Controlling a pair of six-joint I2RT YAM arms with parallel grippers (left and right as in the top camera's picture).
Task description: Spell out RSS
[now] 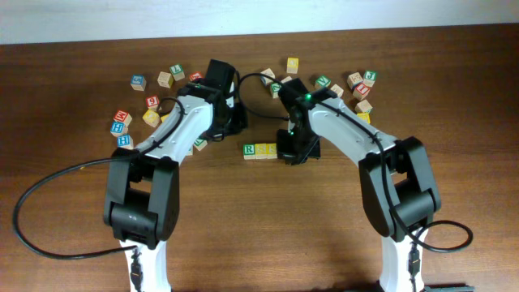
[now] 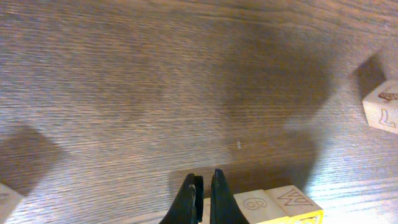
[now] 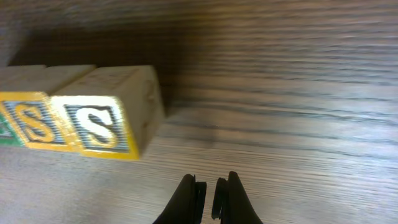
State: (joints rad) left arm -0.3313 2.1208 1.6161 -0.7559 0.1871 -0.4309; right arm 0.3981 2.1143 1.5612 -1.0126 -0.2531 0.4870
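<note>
A row of three cubes lies at the table's middle. In the overhead view I see the green R cube (image 1: 249,149) and the two yellow cubes next to it. The right wrist view shows two yellow-faced S cubes side by side, the left S cube (image 3: 34,122) and the right S cube (image 3: 99,124), with the green edge of the R cube (image 3: 4,127) at the far left. My right gripper (image 3: 210,186) (image 1: 293,151) is shut and empty, just right of the row. My left gripper (image 2: 205,186) (image 1: 235,122) is shut and empty behind the row.
Two pale cubes with engraved tops (image 2: 273,202) lie right at my left fingertips. Another cube (image 2: 380,107) sits at the right. Loose letter cubes are scattered at the back left (image 1: 138,82) and back right (image 1: 362,81). Cables trail across the table's front.
</note>
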